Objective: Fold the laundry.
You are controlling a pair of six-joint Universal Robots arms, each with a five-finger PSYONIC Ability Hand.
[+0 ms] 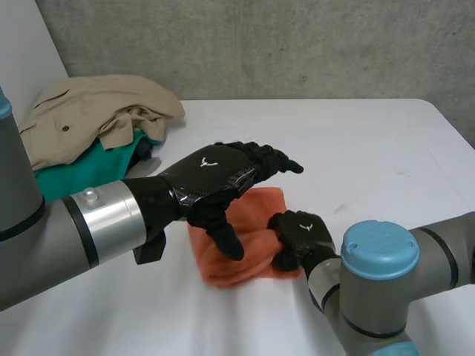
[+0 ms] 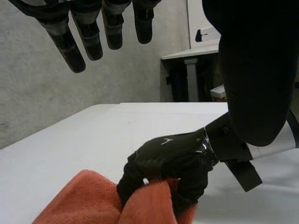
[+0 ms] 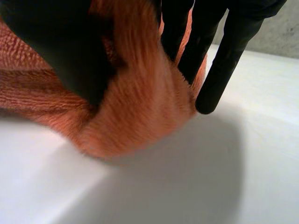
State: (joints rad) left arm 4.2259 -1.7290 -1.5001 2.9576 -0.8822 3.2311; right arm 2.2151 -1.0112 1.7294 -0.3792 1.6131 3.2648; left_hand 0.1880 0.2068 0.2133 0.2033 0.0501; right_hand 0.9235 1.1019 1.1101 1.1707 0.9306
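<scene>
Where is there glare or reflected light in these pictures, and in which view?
Head view: soft highlights on the glossy black left hand and the silver ring on its arm; the white table looks matte, without glare. Left wrist view: a faint sheen on the right hand, which grips the orange terry towel.

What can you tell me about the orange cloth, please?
The orange cloth looks like fuzzy terry, small and rumpled, lying on the white table. The right hand pinches its right edge, bunching a fold in its grip; the left hand is spread open above its other side.
</scene>
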